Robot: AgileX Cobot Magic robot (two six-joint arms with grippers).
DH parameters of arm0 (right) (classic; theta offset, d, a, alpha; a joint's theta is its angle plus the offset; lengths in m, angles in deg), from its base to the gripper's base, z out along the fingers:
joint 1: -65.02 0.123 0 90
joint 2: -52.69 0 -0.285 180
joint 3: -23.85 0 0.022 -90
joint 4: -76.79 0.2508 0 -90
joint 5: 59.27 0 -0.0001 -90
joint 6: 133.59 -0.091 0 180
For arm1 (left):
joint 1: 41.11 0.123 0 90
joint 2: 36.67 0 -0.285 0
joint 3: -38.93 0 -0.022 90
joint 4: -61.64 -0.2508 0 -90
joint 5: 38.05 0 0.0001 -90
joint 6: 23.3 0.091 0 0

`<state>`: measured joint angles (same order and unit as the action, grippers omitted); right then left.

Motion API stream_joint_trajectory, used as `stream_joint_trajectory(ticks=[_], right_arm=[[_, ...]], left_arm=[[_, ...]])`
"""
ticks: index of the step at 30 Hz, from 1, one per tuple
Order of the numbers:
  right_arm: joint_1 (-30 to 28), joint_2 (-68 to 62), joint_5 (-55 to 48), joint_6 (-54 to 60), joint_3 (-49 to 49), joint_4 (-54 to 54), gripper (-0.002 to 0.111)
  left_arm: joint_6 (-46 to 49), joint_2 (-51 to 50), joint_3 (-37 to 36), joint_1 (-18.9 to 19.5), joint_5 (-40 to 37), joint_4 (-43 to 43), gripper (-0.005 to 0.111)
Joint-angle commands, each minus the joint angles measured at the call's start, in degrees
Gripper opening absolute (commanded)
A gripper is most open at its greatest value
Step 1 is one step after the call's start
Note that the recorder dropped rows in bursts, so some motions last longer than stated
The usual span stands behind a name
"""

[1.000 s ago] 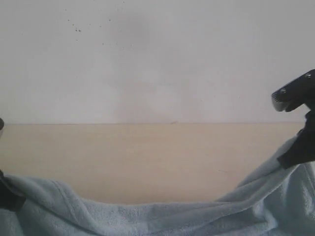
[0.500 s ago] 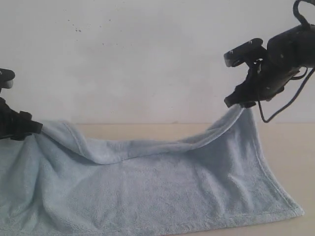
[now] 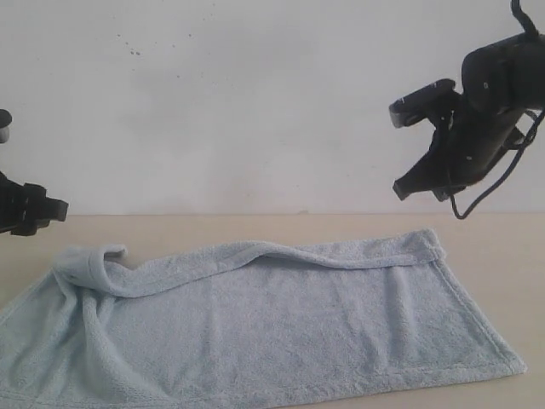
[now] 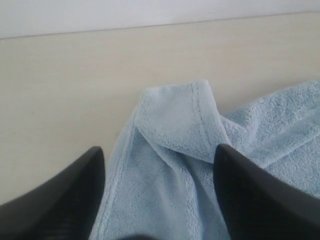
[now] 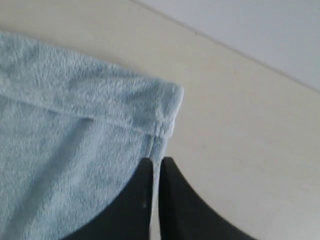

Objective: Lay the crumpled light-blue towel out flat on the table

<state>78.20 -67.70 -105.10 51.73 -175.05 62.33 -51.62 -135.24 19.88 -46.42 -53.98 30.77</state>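
- Beige table (image 3: 255, 228) is covered across the lower frame by the towel (image 3: 281, 324), long axis left to right.
- Its folded-over corner (image 3: 89, 261) is found lower left, nearest the left gripper (image 4: 159, 152), whose jaws are held apart.
- The right gripper (image 5: 156, 162) is closed on nothing.

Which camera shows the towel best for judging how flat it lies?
The exterior view: it shows nearly the whole towel on the table, its far edge folded over and one end bunched. The left wrist view shows only one folded corner; the right wrist view only another corner.
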Motion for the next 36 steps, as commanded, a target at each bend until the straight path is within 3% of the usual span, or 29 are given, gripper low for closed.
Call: stream_joint_trajectory(ticks=[1,22,36], right_arm=[[0.0,0.0,-3.4,1.3,4.9,0.2,0.000],[0.0,0.0,8.8,0.5,27.3,2.1,0.000],[0.0,0.0,13.6,-0.5,33.0,2.1,0.000]], left_arm=[[-0.6,1.3,-3.3,0.1,-0.7,0.5,0.060],[-0.6,5.3,-8.8,0.1,1.0,3.0,0.060],[-0.6,7.1,-8.9,0.1,-0.3,3.0,0.060]])
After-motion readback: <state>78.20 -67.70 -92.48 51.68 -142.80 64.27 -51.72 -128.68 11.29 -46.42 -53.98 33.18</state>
